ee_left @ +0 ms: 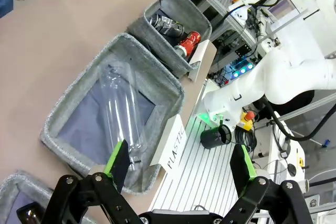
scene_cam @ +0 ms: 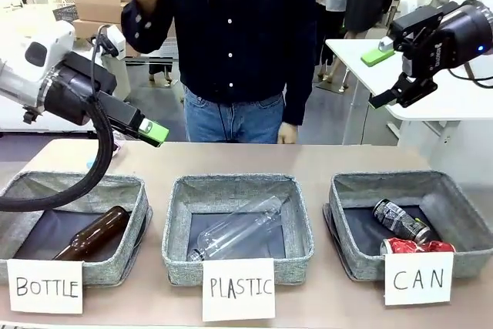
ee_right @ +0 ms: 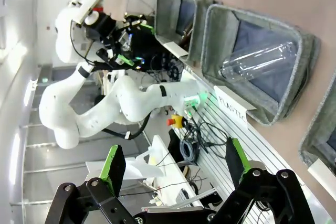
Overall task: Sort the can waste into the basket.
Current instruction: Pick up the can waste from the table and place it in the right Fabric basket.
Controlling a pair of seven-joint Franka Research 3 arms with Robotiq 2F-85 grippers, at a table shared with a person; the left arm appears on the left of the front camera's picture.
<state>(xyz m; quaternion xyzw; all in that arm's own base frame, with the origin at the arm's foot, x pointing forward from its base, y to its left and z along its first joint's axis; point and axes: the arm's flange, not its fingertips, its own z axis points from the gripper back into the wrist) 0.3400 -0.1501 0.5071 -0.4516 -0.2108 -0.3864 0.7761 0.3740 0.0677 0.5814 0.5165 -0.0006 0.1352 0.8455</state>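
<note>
Both cans, the red can [scene_cam: 417, 246] and the black can [scene_cam: 400, 220], are seen lying in the CAN basket [scene_cam: 348, 190], below the raised right gripper [scene_cam: 387, 75]. It and the left gripper [scene_cam: 151, 130] are held wide open, empty (sorting seems done). A needless descent could snag the fabric wall.

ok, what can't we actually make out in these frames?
- Red can, front view: lower part hidden behind the CAN card.
- Black-and-silver can: label print too small to read.
- Brown bottle: mouth hidden by the BOTTLE card.
- Left wrist view: brown bottle cut off by the bottom edge.
</note>
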